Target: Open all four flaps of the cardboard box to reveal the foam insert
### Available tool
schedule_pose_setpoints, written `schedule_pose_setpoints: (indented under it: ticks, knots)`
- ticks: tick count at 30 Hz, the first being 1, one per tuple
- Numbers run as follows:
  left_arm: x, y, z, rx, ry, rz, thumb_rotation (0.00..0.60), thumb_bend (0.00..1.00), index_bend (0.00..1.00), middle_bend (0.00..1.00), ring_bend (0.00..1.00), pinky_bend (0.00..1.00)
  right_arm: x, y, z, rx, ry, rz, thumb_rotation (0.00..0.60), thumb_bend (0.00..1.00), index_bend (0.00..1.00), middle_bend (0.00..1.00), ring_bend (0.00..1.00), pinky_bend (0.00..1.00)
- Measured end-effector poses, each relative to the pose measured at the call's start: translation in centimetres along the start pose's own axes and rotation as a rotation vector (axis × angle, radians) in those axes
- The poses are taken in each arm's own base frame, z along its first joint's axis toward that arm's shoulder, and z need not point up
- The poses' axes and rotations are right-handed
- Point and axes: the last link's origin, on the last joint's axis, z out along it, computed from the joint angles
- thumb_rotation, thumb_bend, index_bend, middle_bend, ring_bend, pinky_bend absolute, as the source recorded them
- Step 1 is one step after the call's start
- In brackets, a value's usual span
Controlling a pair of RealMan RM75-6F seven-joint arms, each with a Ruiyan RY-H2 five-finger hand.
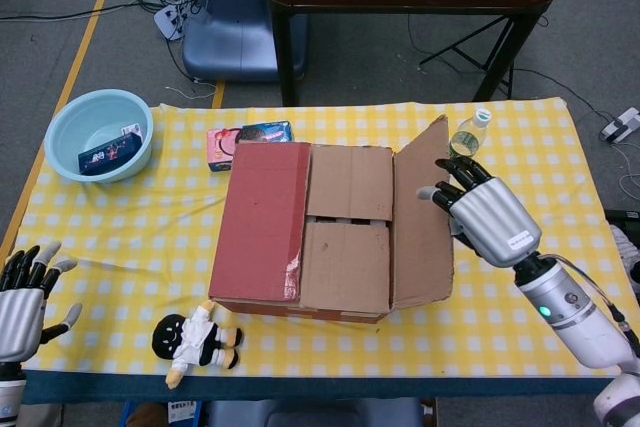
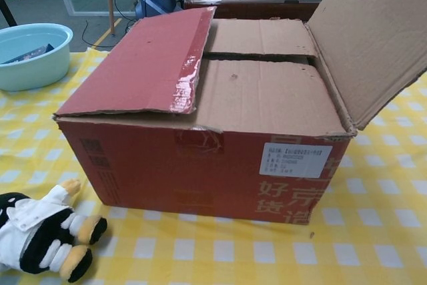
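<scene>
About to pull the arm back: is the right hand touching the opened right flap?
Touching. In the head view the right hand's fingertips lie against the outer edge of the right flap, no gap visible. The chest view shows only the flap.

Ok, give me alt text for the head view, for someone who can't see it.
A red cardboard box on a yellow checked table has its right flap folded open against the right robot hand; the left flap lies closed. The left robot hand waits open at the table's near-left edge.
</scene>
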Motion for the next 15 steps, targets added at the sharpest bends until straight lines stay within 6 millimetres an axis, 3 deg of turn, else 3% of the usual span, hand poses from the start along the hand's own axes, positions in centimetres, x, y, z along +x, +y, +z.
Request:
schedule_pose_setpoints:
  ticks: [8,12,13,15]
  knots:
    - [0.0,0.4,0.4,-0.027,-0.001,0.004,0.600,0.29,0.33,0.10,0.04,0.00,-1.7,1.9,-3.9,-0.105,-0.078,0.027,0.600,1.00,0.34,0.48,0.16,0.17]
    - [0.3,0.6,0.8,-0.048,0.002,0.019,0.600,0.29,0.33,0.10,0.04,0.00,-2.2,2.4,-4.9,-0.128,-0.082,0.036,0.600,1.00,0.34,0.44,0.16,0.17]
    - [0.4,0.6,0.9,-0.053,0.005,0.023,0.600,0.29,0.33,0.10,0.04,0.00,-2.4,2.5,-5.1,-0.131,-0.085,0.037,0.600,0.98,0.34,0.43,0.16,0.17]
    - [0.7,0.7,1.2,-0.066,0.014,0.032,0.600,0.29,0.33,0.10,0.04,0.00,-3.0,2.6,-5.7,-0.140,-0.096,0.038,0.600,0.83,0.34,0.41,0.16,0.17]
